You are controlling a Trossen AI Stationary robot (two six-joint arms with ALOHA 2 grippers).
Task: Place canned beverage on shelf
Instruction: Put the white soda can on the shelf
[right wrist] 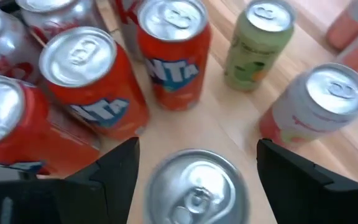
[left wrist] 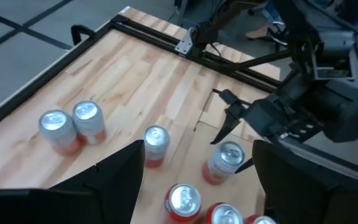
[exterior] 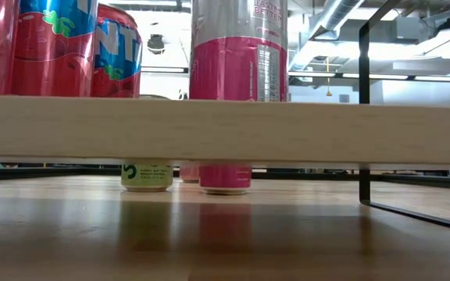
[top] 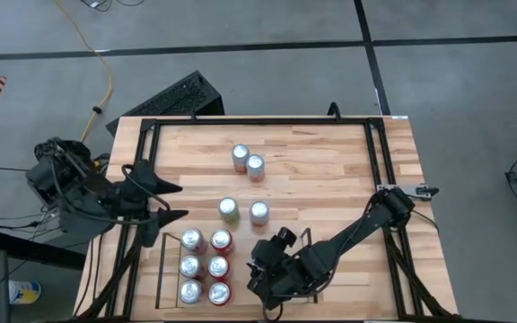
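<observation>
The shelf is a black-railed bay at the table's near side; its wood plank spans the low view. Several cans stand on it in two columns. A pink can also stands upright on the plank, right of them. My right gripper is open above this can and hides it in the high view. In the right wrist view the fingers stand either side of its silver top, with gaps showing. My left gripper is open and empty at the table's left edge.
Two loose cans stand toward the far side. A green can and a pink can stand just beyond the shelf. A larger black frame runs around the tabletop. Bare plank lies right of my right gripper.
</observation>
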